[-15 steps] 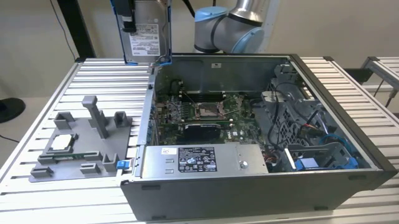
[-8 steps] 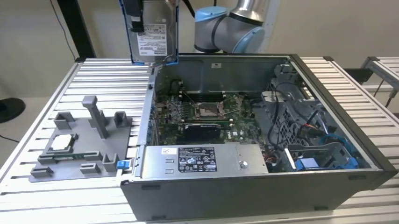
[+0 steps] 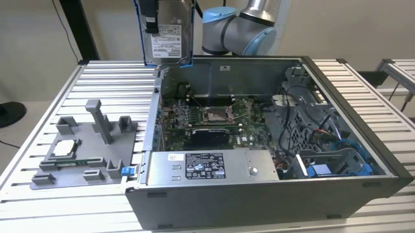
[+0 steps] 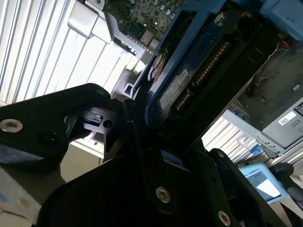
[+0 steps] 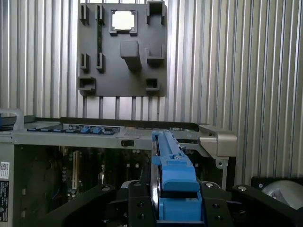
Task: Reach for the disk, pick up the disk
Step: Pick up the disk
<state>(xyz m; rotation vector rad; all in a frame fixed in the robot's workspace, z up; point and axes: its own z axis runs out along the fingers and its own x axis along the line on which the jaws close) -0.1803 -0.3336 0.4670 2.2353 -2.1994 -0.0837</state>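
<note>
Overhead, the claw [image 5: 176,191] grips the disk [image 3: 172,39], clear above the open case [image 3: 259,199].

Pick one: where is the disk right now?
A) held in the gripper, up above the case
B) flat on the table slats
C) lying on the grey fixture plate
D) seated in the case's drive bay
A: in the exterior view the disk hangs upright above the open computer case, resting on nothing, and the first wrist view shows the gripper shut on its blue-railed edge.
</note>
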